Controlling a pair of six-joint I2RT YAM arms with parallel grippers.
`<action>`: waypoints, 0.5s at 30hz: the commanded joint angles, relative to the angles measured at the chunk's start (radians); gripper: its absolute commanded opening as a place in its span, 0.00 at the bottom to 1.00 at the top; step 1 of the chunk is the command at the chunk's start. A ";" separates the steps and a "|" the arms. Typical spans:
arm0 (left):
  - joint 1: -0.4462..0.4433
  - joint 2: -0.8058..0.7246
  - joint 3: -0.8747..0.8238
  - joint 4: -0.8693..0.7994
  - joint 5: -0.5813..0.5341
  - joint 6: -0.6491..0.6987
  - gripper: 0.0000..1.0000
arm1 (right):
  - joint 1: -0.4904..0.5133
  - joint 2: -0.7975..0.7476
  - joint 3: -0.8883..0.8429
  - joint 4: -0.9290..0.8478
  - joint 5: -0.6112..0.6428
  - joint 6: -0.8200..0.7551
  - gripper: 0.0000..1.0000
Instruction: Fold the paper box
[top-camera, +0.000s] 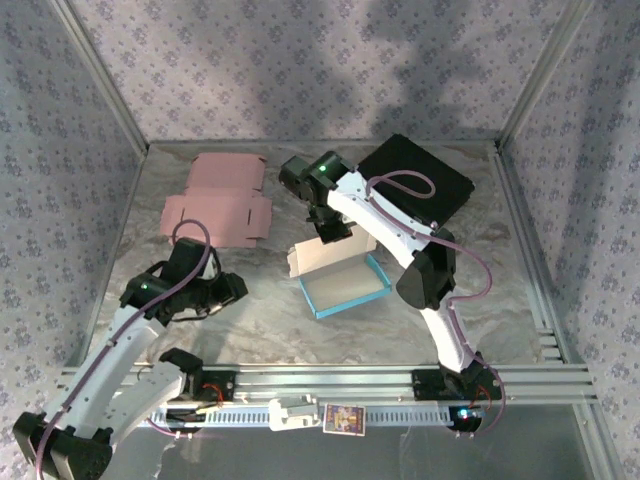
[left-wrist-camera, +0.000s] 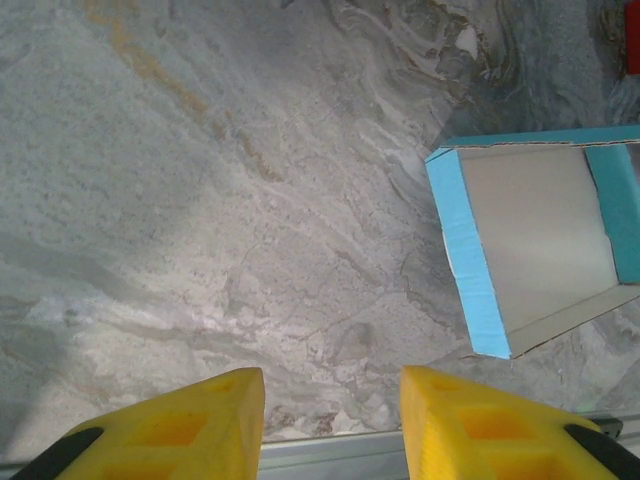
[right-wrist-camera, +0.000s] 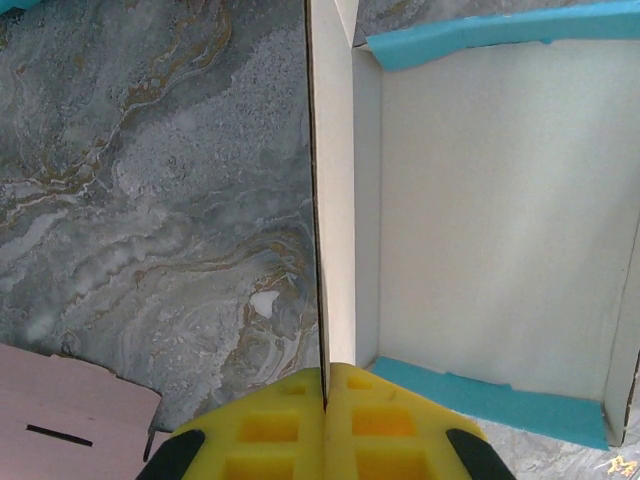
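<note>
The paper box (top-camera: 343, 286) is a shallow blue tray with a white inside, lying mid-table, its white lid flap (top-camera: 322, 254) standing up along the far side. My right gripper (top-camera: 334, 236) reaches down from behind and is shut on that flap. In the right wrist view the flap (right-wrist-camera: 333, 200) runs edge-on into the closed yellow fingertips (right-wrist-camera: 375, 415) of the right gripper (right-wrist-camera: 325, 385), with the box's white floor (right-wrist-camera: 490, 220) to the right. My left gripper (top-camera: 228, 289) hovers left of the box. It is open (left-wrist-camera: 332, 420) over bare table, with the box corner (left-wrist-camera: 470, 270) ahead to the right.
A flat pink cardboard blank (top-camera: 216, 205) lies at the back left, its corner also in the right wrist view (right-wrist-camera: 60, 420). A black flat panel (top-camera: 416, 178) rests at the back right. Metal rails (top-camera: 400, 382) edge the table's near side, and patterned walls enclose it.
</note>
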 joint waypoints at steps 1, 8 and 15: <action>-0.012 0.009 0.016 0.061 0.003 0.068 0.42 | 0.007 -0.049 -0.020 -0.027 0.003 0.070 0.10; -0.075 0.078 -0.007 0.206 -0.041 0.161 0.43 | 0.000 -0.118 -0.044 -0.030 0.046 -0.017 0.29; -0.144 0.184 0.009 0.332 -0.114 0.301 0.48 | -0.020 -0.240 -0.129 0.047 0.148 -0.243 0.46</action>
